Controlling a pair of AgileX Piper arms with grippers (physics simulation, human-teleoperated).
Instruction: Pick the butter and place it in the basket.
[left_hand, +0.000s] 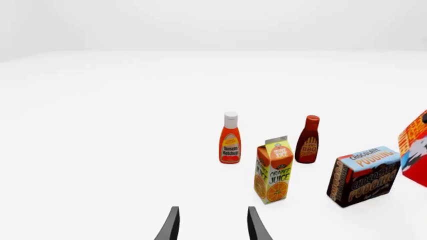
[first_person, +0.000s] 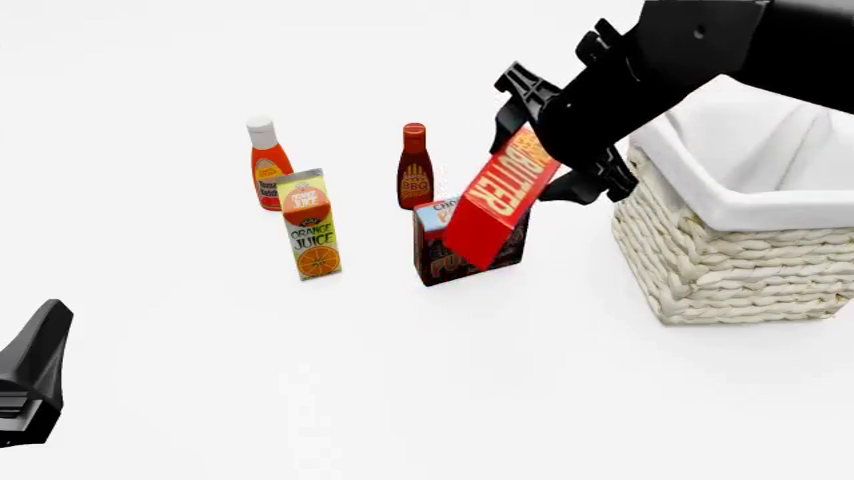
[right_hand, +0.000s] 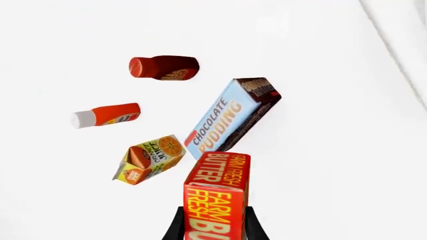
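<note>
The red butter carton (first_person: 499, 200) hangs tilted above the table, in front of the chocolate pudding box (first_person: 454, 255), with my right gripper (first_person: 550, 150) shut on its upper end. In the right wrist view the butter (right_hand: 217, 192) fills the gap between the black fingers (right_hand: 175, 225). The cream wicker basket (first_person: 727, 265) with its white liner stands to the right of the butter. My left gripper (left_hand: 212, 225) is open over bare table, near the front left; its arm (first_person: 34, 370) shows in the front view. A red edge of the butter (left_hand: 415, 150) shows in the left wrist view.
An orange juice carton (first_person: 310, 225), a tomato ketchup bottle (first_person: 268, 165) and a BBQ sauce bottle (first_person: 415, 168) stand left of the pudding box. The same things appear as juice (left_hand: 273, 170), ketchup (left_hand: 230, 139), BBQ sauce (left_hand: 308, 140) and pudding (left_hand: 363, 175).
</note>
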